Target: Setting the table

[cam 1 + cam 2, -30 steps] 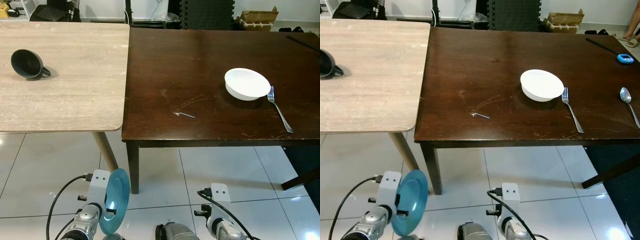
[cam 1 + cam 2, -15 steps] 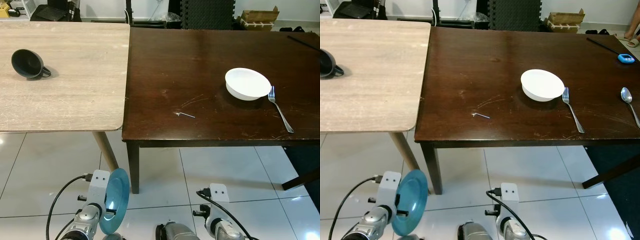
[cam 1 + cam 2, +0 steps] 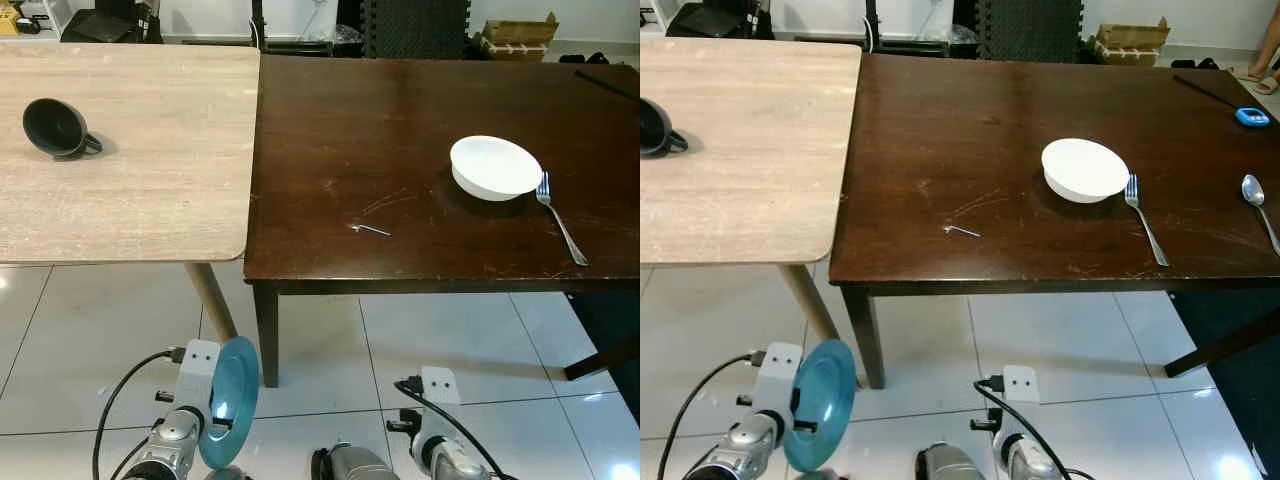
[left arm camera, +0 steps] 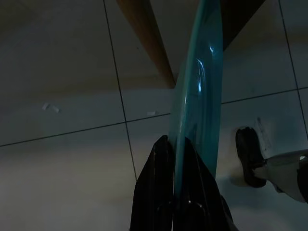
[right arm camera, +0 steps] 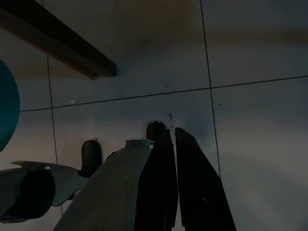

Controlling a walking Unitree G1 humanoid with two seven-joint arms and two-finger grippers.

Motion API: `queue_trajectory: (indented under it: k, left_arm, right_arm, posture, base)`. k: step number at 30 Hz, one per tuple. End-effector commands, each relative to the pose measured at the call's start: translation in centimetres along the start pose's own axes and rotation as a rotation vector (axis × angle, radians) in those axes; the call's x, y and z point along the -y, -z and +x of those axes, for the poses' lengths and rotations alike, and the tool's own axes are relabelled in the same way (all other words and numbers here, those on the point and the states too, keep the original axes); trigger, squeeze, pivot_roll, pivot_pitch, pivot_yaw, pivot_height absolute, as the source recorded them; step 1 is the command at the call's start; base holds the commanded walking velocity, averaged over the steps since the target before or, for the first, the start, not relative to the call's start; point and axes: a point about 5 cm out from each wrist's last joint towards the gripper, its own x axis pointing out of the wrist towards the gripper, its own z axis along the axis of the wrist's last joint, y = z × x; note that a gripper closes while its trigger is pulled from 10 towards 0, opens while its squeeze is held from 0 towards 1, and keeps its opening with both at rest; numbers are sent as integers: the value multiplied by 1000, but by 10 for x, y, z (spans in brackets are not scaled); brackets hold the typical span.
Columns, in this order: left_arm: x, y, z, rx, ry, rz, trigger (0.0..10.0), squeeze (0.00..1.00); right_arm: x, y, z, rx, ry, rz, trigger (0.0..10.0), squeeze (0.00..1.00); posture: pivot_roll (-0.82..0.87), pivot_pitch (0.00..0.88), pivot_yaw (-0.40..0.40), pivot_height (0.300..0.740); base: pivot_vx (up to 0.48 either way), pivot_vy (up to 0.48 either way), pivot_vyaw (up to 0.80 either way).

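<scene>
Seen from the head camera: white bowl on the dark worktop, fork just beside it, spoon further right; dark mug tipped on its side on the pale worktop. Low over the tiled floor, teal plate carried on edge.

Left wrist: left end effector pinching the plate's rim.

Right wrist: right end effector pressed together, hanging idle.

Dark worktop, right: white bowl, fork just beside it, spoon farther right, small metal bit near front. Light worktop, left: dark cup on its side.
</scene>
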Motion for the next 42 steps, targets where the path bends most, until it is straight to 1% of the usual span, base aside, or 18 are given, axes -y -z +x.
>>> queue_trajectory:
  k: [1,11,14,20,27,42]
  left_arm:
    - [1,9,-2,-32,0,-3,10000,0]
    - [0,10,-2,-33,4,-4,10000,0]
    - [0,10,-2,-34,3,-3,10000,0]
    - [0,10,-2,-33,4,-4,10000,0]
    - [2,8,-1,-29,5,-5,10000,0]
    - [0,9,-2,-32,-8,-12,10000,0]
  right_arm:
    - [2,6,-2,-12,6,28,10000,0]
    - [0,4,-1,-7,3,30,10000,0]
    - [0,4,-1,-12,10,14,10000,0]
    - [2,4,-1,-13,14,11,10000,0]
    - [3,4,-1,-15,18,1,10000,0]
    - [0,2,0,-18,6,-8,10000,0]
  posture:
    - [61,66,10,740]
    - [58,62,16,740]
    - [57,60,16,740]
    - [53,50,20,740]
    - [57,50,13,740]
    - [68,54,4,740]
  base:
    - [0,0,0]
    - [0,0,0]
    - [0,0,0]
    - [0,0,0]
    - [0,0,0]
    - [0,0,0]
